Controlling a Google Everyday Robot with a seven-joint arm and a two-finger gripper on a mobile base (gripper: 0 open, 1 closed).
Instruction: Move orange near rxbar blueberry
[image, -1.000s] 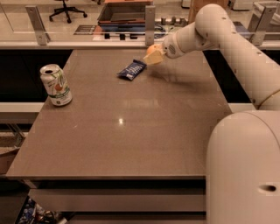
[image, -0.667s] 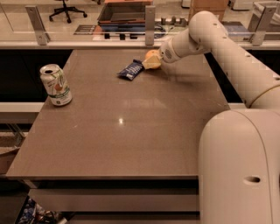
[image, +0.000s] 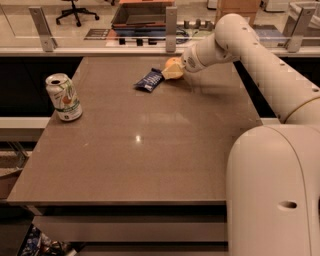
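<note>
The rxbar blueberry (image: 149, 80), a flat dark blue bar with white print, lies on the brown table (image: 150, 150) near its far edge. Just to its right is the orange (image: 172, 63), only partly visible behind my gripper (image: 173, 71). The gripper's pale fingers sit around the orange, low at the table surface, right beside the bar's right end. My white arm (image: 260, 65) reaches in from the right.
A white-green drink can (image: 63, 97) with an orange picture stands upright at the table's left edge. A glass barrier with metal posts (image: 171, 22) runs behind the far edge. My robot body (image: 275, 195) fills the lower right.
The gripper with the orange has moved a little left and lower, closer to the bar's right end. The bar and can have not moved.
</note>
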